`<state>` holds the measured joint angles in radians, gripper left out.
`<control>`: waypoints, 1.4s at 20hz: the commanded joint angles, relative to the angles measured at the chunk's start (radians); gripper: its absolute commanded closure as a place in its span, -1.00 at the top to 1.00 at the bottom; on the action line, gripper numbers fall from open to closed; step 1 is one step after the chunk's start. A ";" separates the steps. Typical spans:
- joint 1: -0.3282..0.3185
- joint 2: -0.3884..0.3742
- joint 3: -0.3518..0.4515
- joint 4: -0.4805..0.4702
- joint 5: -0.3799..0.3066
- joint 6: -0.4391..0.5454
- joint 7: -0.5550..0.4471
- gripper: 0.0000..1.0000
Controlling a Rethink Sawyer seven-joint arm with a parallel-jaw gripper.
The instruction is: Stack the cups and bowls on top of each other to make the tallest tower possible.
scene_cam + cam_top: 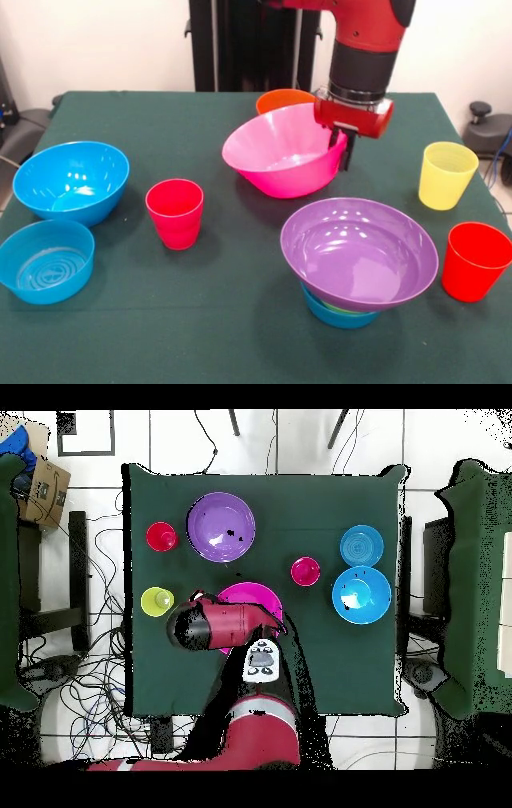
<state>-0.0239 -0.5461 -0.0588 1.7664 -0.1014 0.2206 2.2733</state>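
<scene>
My gripper [346, 152] is shut on the right rim of the big pink bowl [284, 156], which hangs tilted at the middle of the table; the arm covers part of it in the overhead view [255, 597]. The small orange bowl [282, 98] stands right behind it. The purple bowl [358, 250] rests tilted on a small blue bowl [340, 317], with a sliver of lime green bowl [342, 307] between them. One red cup [175, 212] stands left of centre, another red cup [474, 261] at the front right, and the yellow cup [446, 174] behind it.
Two blue bowls stand at the left: a deep one [71, 180] and a shallower one [46, 261] in front of it. The green table [232, 328] ends close beyond the right-hand cups. Cables and chairs surround the table in the overhead view.
</scene>
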 commanded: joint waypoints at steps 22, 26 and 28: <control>0.003 -0.120 0.094 -0.145 0.054 0.324 0.054 -1.00; 0.010 -0.101 0.096 -0.195 0.072 0.344 0.065 -1.00; 0.017 -0.087 0.091 -0.232 0.083 0.361 0.076 -1.00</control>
<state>-0.0313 -0.6772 -0.0394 1.6704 -0.0602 0.4556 2.2733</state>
